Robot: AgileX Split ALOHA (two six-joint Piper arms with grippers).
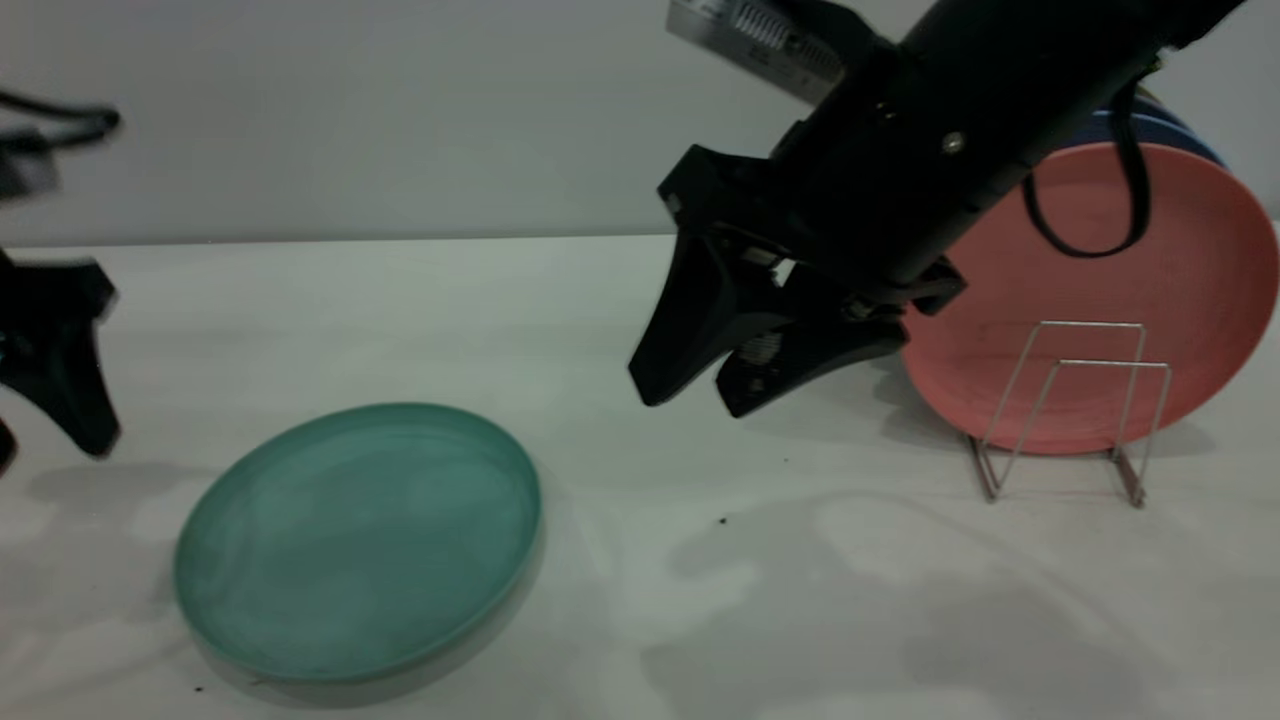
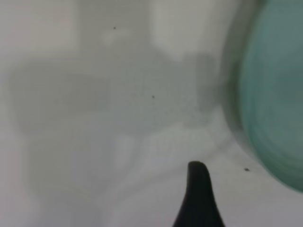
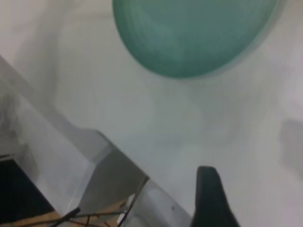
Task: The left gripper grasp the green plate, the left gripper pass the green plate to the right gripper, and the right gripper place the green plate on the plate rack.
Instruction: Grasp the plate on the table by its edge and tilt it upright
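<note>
The green plate point(image 1: 360, 540) lies flat on the white table at the front left. It also shows in the left wrist view point(image 2: 277, 94) and the right wrist view point(image 3: 194, 33). My left gripper point(image 1: 50, 450) hangs at the far left edge, just left of the plate and apart from it, open and empty; one of its fingers point(image 2: 199, 198) shows in its wrist view. My right gripper point(image 1: 690, 398) hovers above the table's middle, between the plate and the plate rack point(image 1: 1075, 410), jaws apart and empty. The wire rack stands at the right.
A salmon-pink plate point(image 1: 1090, 290) stands upright in the rack's back slots, with a blue plate point(image 1: 1170, 125) behind it. The rack's front loops hold nothing. The table's edge point(image 3: 71, 156) shows in the right wrist view.
</note>
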